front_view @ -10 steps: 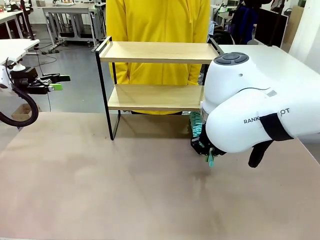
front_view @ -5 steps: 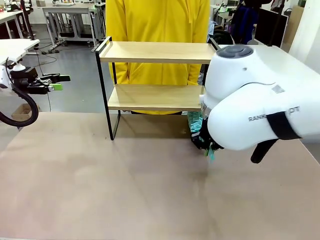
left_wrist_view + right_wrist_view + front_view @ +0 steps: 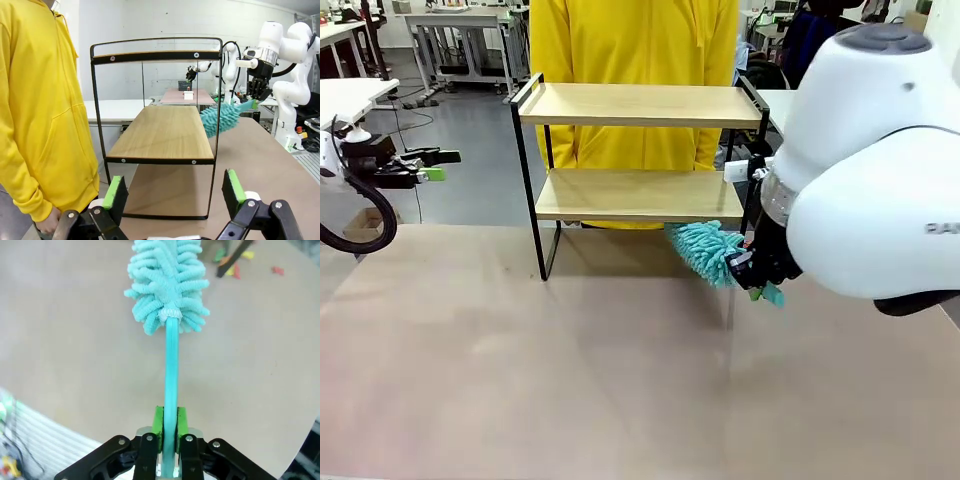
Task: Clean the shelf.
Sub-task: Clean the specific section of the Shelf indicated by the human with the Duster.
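Note:
The shelf (image 3: 640, 103) stands at the table's far side, two light wooden boards in a black frame; the left wrist view looks along its lower board (image 3: 162, 132). My right gripper (image 3: 752, 272) is shut on the handle of a teal fluffy duster (image 3: 705, 250), off the shelf's front right corner. The duster head (image 3: 222, 117) hangs just below and in front of the lower board's right end, above the table. In the right wrist view the fingers (image 3: 169, 422) pinch the teal handle and the duster head (image 3: 167, 285) points away. My left gripper (image 3: 435, 165) is open and empty, far left (image 3: 175, 192).
A person in a yellow hoodie (image 3: 635, 40) stands right behind the shelf, also at the left (image 3: 40, 110) of the left wrist view. The brown table top (image 3: 570, 370) spreads in front. Small coloured bits (image 3: 232, 270) lie on the table beyond the duster.
My right arm has risen and shifted right, and the duster head has swung out to the left from behind the arm. The left arm has not moved.

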Controlling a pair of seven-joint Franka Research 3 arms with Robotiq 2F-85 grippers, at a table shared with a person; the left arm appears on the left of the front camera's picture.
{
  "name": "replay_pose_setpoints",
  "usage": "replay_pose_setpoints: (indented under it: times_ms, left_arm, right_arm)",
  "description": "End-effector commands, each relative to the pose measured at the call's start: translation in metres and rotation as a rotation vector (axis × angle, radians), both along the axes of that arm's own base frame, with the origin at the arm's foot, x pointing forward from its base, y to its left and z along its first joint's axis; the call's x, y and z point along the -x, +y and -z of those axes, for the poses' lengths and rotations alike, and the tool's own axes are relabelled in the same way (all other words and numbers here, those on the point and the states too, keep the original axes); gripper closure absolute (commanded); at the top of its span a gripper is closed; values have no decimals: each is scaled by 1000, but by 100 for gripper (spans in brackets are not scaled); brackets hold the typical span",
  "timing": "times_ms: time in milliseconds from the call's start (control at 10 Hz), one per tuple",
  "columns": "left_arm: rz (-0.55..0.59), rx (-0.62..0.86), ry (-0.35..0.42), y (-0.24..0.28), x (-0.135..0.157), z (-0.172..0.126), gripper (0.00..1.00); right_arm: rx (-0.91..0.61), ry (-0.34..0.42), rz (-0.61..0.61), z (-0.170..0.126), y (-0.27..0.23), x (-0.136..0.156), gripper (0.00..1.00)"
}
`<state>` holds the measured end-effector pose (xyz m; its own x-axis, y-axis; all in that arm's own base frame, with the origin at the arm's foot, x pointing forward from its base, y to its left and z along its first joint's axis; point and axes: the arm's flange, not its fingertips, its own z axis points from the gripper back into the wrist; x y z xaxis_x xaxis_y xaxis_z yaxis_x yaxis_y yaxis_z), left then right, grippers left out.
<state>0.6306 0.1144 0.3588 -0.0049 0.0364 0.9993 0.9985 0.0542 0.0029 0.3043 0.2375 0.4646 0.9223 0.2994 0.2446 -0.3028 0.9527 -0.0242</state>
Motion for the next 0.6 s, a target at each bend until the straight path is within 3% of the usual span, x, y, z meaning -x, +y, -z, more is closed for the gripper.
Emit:
replay_pose_setpoints:
  times_ms: [0, 200, 300, 500]
  left_arm:
    - [-4, 2, -10, 0, 2, -2, 0]
    - [-4, 2, -10, 0, 2, -2, 0]
    - [-4, 2, -10, 0, 2, -2, 0]
    - [-4, 2, -10, 0, 2, -2, 0]
  right_arm:
    - [-22, 93, -230, -23, -32, 20, 87]
    - [-19, 228, -453, -53, -63, 37, 87]
    - [-38, 311, -625, -68, -79, 41, 87]
    - [84, 375, -806, -89, -97, 48, 87]
